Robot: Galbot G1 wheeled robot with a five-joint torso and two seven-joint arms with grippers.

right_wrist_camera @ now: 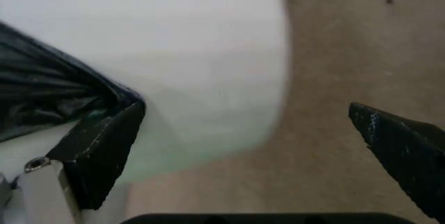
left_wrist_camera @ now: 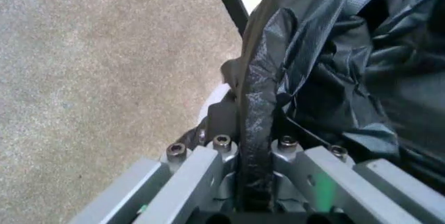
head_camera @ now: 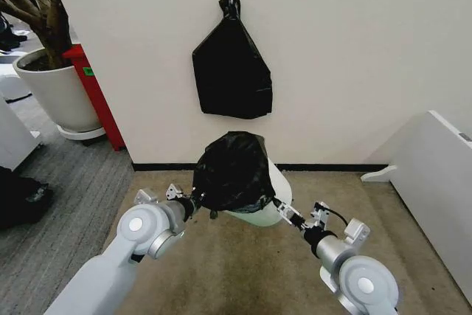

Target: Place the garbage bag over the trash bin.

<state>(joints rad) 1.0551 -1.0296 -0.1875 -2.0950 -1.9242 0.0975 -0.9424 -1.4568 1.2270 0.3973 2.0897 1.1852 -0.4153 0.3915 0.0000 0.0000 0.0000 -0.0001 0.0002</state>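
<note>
The bin stands on carpet by the wall, tilted, with the bag draped over its top and bulging upward. Both arms reach forward from the lower corners, forearms angled inward toward the bin. The left gripper sits at the bin's left side, clenched on a fold of bag between its fingers. The right gripper is at the bin's right side, its 2 fingers spread wide, 1 touching the bag's edge against the bin wall. A knotted bundle hangs on the wall above.
</note>
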